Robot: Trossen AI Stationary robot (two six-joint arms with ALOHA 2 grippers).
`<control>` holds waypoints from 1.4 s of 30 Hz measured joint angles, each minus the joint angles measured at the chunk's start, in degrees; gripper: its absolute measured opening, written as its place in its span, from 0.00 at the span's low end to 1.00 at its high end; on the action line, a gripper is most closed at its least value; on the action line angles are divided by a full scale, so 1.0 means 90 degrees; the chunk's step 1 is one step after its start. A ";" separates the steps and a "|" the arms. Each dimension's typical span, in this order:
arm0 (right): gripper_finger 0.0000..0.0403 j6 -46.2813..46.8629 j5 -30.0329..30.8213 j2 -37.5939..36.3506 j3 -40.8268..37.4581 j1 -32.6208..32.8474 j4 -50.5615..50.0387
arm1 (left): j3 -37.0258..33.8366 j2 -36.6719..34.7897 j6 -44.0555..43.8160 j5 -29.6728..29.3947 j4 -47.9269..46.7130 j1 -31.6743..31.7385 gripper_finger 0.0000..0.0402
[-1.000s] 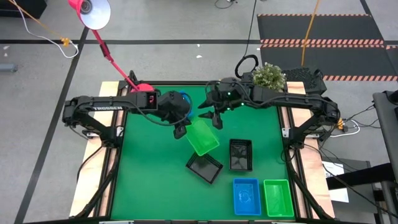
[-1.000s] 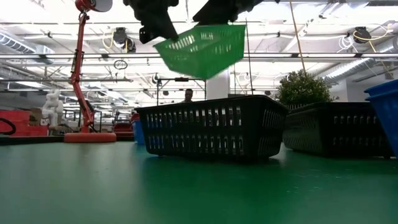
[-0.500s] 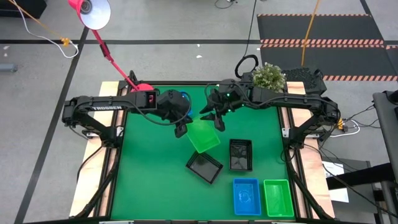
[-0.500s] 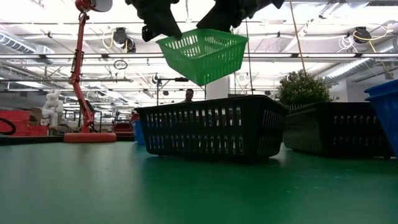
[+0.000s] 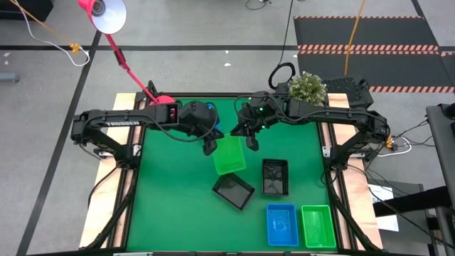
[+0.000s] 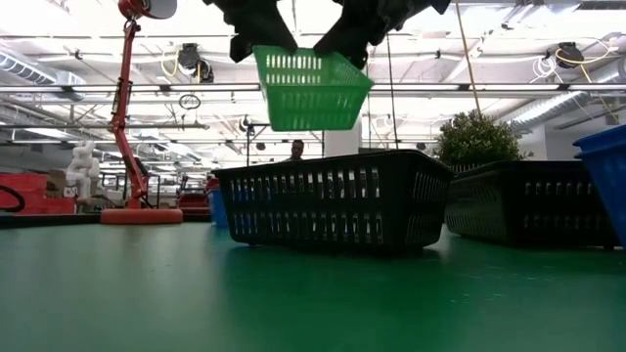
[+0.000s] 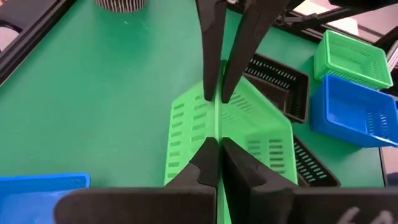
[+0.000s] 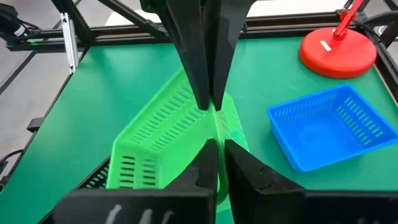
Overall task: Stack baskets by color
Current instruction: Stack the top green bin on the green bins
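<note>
Hanging above the green table (image 5: 170, 206), a green basket (image 5: 229, 155) is pinched by both grippers: the left gripper (image 5: 209, 147) clamps one rim, the right gripper (image 5: 252, 142) the same rim, over two black baskets (image 5: 234, 190) below.

The left half of the table (image 5: 163, 206) lay bare from the near edge almost up to the arms, giving wide room to pass. At the far middle, both arms met over a green basket (image 5: 229, 155) held off the surface, the left gripper (image 5: 209, 147) and right gripper (image 5: 250, 141) pinched on the same wall, blocking that space. Beneath and nearer stood two black baskets (image 5: 234, 191), close together, with clear air between their rims and the lifted basket in the low view. A blue basket (image 5: 281, 224) and another green basket (image 5: 318, 226) filled the near right corner. The red lamp base (image 5: 163, 102) and a blue basket (image 8: 329, 127) occupied the far left.
</note>
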 joint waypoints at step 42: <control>0.00 0.1875 -0.2221 -0.3560 -0.0137 0.0000 -0.4677 | 0.0015 -0.0032 -0.2673 -0.1452 -0.0345 -0.0127 0.46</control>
